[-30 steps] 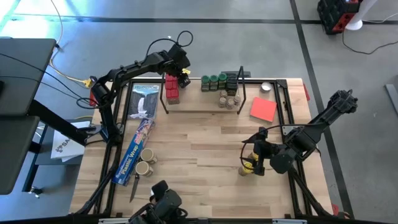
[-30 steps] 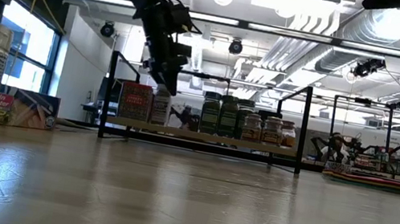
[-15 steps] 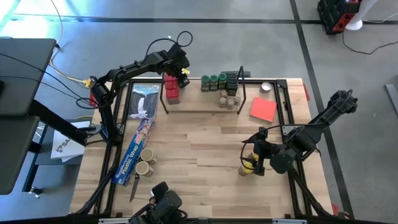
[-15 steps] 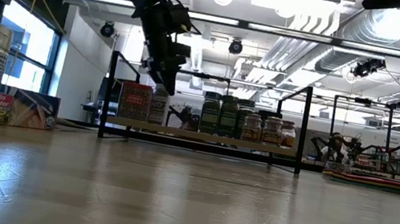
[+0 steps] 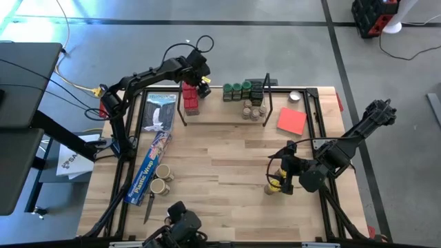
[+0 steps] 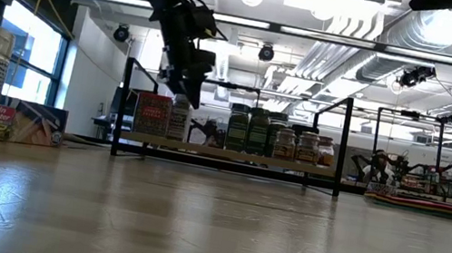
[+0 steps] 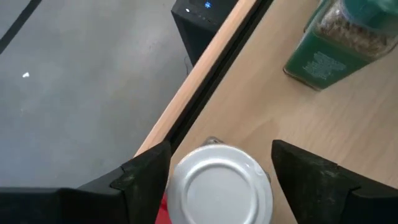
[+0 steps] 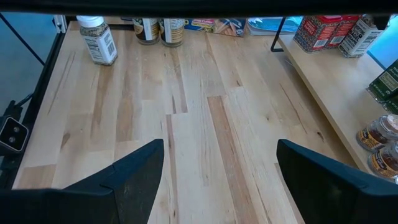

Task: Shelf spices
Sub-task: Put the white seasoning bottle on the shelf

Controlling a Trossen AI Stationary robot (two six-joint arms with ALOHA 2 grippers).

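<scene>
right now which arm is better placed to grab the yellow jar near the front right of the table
Right: its gripper hangs open beside the yellow jar, while the left gripper is far off over the shelf.

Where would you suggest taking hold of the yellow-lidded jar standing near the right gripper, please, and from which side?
Grip the yellow-lidded jar across its round body just below the lid, coming straight down from above. It stands upright on the bare tabletop, but a second yellow-lidded jar right beside it crowds the finger on that side. The right gripper hangs open close beside it. The left gripper is busy over the shelf.
</scene>
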